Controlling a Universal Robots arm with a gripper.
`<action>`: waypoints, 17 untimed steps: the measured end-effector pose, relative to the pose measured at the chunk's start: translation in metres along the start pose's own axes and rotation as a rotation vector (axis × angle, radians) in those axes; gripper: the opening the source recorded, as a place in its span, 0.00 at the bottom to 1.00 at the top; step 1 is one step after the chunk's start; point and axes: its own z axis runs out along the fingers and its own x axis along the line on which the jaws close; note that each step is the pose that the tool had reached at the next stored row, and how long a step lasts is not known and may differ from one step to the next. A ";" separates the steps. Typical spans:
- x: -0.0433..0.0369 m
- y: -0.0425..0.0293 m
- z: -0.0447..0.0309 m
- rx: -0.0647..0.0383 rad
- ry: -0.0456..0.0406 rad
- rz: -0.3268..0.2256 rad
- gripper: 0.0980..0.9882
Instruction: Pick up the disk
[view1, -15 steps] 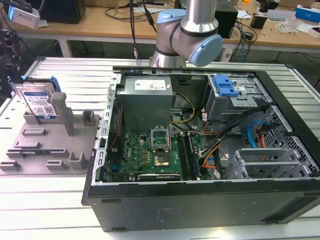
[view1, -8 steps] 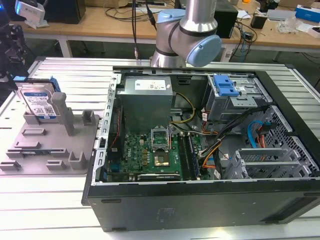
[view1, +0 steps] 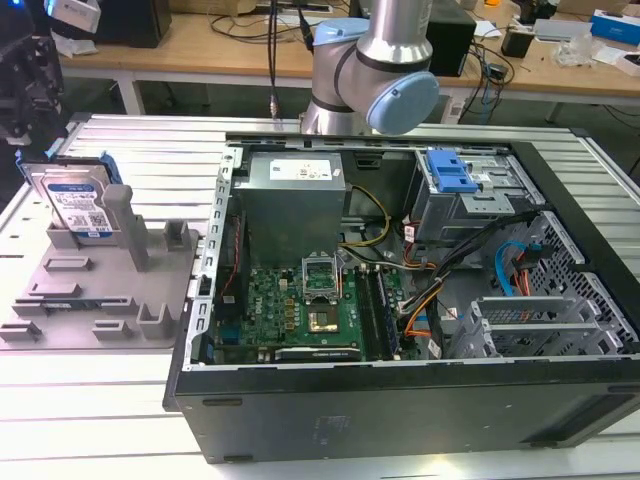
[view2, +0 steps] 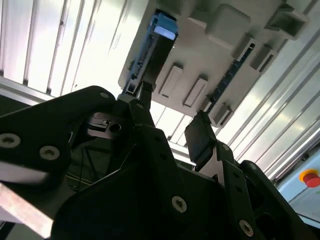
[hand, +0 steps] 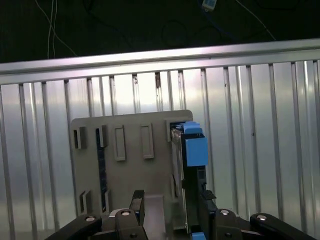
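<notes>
My black tool (hand: 171, 196) is open, jaws wide apart, one finger just beside the flat silver disk (view1: 75, 200). The disk stands upright in the grey plastic holder (view1: 100, 300) on the ribbed metal counter (view1: 100, 420). I cannot read its blue-and-white barcode label.

1. Work surface: ribbed alu table (view1: 110, 410), silver-grey, long parallel slats.
2. Behind it in exterior view: wooden bench (view1: 200, 55) on white legs (view1: 128, 92), cluttered w/ cables (view1: 250, 25) & boxes (view1: 615, 25).
3. Past table edge in first wrist view: dark floor (hand: 150, 25), a few loose cables on it.
4. Light: bright, from overhead; strong glare on slats in second wrist view.
</notes>
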 end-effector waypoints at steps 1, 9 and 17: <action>-0.0057 0.0011 -0.0001 0.000 0.0000 -0.001 0.50; -0.0214 0.0208 0.0015 0.000 0.0000 -0.011 0.50; -0.0194 0.0322 0.0086 0.001 0.0002 -0.070 0.50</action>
